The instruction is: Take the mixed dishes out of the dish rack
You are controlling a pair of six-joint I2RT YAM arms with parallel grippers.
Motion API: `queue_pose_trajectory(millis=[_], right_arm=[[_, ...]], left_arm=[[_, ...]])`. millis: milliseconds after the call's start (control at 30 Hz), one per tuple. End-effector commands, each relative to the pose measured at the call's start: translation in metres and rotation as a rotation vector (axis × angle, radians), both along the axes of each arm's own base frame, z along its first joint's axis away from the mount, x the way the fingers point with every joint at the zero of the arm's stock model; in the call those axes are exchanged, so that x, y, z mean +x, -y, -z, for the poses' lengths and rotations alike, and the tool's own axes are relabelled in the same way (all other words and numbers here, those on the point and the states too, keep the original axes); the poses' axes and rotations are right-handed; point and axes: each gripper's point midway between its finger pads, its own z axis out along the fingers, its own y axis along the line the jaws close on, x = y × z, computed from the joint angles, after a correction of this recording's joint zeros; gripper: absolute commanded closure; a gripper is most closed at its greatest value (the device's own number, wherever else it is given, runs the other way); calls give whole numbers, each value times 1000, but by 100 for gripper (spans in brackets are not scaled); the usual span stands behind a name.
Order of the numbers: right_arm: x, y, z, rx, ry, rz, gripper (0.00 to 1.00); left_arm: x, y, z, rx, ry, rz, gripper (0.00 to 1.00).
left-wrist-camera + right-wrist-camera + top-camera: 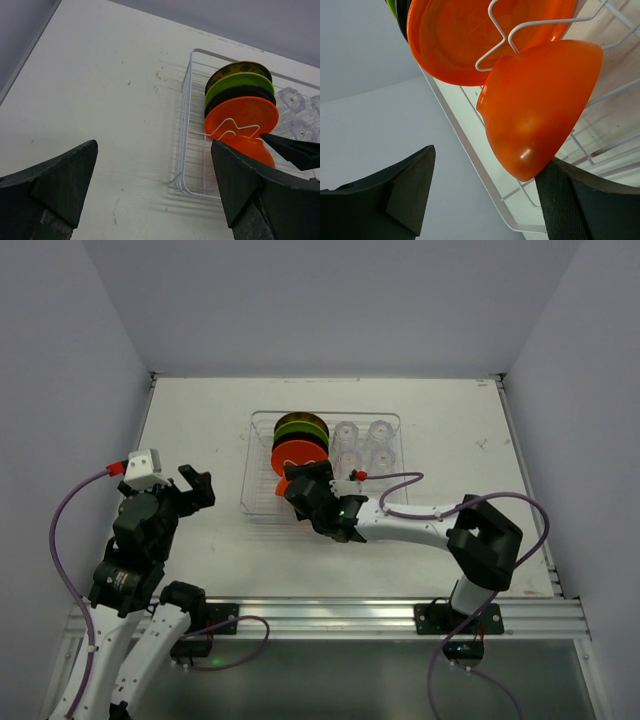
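The clear dish rack [262, 495] holds upright plates: orange [245, 112], black [235, 93], lime green [235, 82] and yellow-brown [240, 68]. Several clear cups [365, 445] stand in its right half. A glossy orange bowl [540, 105] leans against the orange plate [455, 35] at the rack's near end. My right gripper [485, 185] is open around this bowl. One finger [580, 200] touches the bowl's lower edge; the other [395, 190] is well apart from it, outside the rack's rail. My left gripper [155, 185] is open and holds nothing, left of the rack over the table.
The rack's near left corner [187, 185] lies just ahead of my left gripper [195, 488]. The white table [200, 420] has walls on three sides. My right arm [420, 525] stretches across the table in front of the rack.
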Motion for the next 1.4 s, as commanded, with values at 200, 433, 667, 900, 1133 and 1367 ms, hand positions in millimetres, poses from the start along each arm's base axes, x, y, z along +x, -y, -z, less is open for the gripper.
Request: queue_pose_trajectory(millis=[200, 433, 667, 900, 1133, 1367], right_arm=[[9, 41, 21, 146, -36, 263, 23], [9, 36, 17, 187, 56, 192, 23], [7, 37, 21, 165, 46, 180, 28], [5, 38, 26, 163, 45, 171, 36], [6, 39, 24, 163, 73, 161, 38], [8, 33, 23, 142, 109, 128, 43]], left_arm=[[3, 3, -11, -9, 51, 13, 0], [2, 2, -12, -10, 54, 12, 0], [0, 1, -14, -13, 64, 7, 0], [-1, 2, -15, -17, 72, 13, 0], [-2, 4, -15, -17, 73, 25, 0], [-3, 4, -16, -17, 74, 24, 0]])
